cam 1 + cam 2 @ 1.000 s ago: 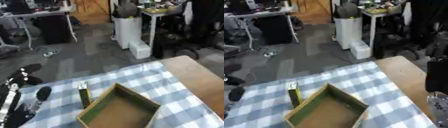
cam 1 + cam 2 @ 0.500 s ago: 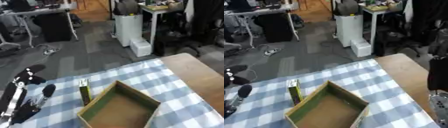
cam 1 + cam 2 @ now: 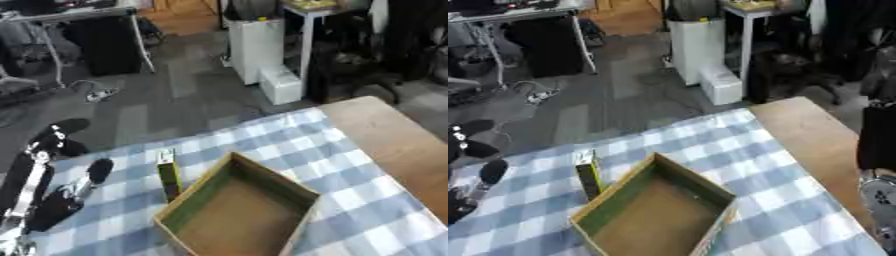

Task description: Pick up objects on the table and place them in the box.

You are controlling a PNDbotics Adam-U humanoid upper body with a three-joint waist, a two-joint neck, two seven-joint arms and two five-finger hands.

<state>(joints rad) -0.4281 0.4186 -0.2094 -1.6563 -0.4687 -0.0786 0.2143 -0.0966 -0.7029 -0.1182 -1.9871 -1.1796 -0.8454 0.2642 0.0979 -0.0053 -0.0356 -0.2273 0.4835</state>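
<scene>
- Your cardboard box (image 3: 241,212) sits open-topped near the front edge of the tabletop, turned so one corner points toward the far edge. Its inner walls are green, its floor is plain brown, and you can see nothing lying inside it.
- A slim olive-green carton (image 3: 168,175) with a pale top stands upright just beside the box's left wall, touching it or nearly so. It is the only loose object you have on the cloth.
- The blue-and-white checked tablecloth (image 3: 262,135) covers most of the tabletop; bare wood (image 3: 394,145) shows along the right edge.
- Your left hand (image 3: 61,192) is at the tabletop's left edge, well apart from the carton, with its black fingers (image 3: 99,170) straight and spread, holding nothing.
- Your right arm (image 3: 878,150) shows at the right edge in the right eye view, beyond the wood. Only a dark forearm and a silvery part below it appear, so you cannot tell how that hand's fingers stand.
</scene>
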